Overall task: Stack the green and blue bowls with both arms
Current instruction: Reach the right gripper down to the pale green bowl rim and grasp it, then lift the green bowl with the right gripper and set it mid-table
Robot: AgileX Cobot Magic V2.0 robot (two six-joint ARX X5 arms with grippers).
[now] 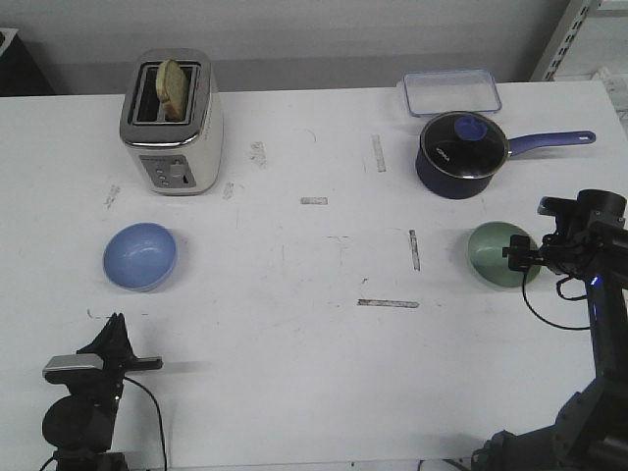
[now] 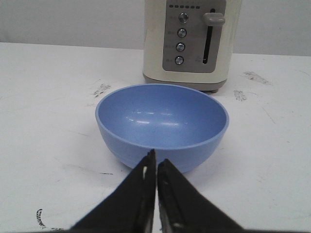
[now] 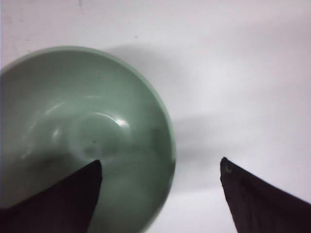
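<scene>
At the left edge of the white table [image 1: 294, 324], the left gripper [image 2: 156, 165] sits low near the front, its two black fingers [image 2: 138, 194] clenched together with only a hairline seam between them and nothing held. The blue bowl [image 1: 140, 256] stands upright on the table just ahead of those fingertips, apart from them; in the left wrist view its near wall rises right behind the closed tips. It is a small, round, smooth bowl of light periwinkle, empty, with soft highlights on its inner wall. Behind it stands a cream and silver toaster [image 1: 173, 122] with a slice of bread [image 1: 175, 88] upright in one slot.

Further right, toward the back of the table, a clear lidded container [image 1: 451, 92] lies just behind a dark blue saucepan [image 1: 462, 153] whose long handle points to the right.

At the right, the green bowl [image 1: 497, 255] stands upright in front of the saucepan and well apart from the blue bowl. The right gripper [image 3: 160, 170] hangs over it with its fingers spread wide: one finger [image 3: 63, 199] reaches inside the bowl, the other is outside, and the rim passes between them, not gripped. The bowl is pale mint green, smooth, glossy and empty, with a faint circular base visible inside.
</scene>
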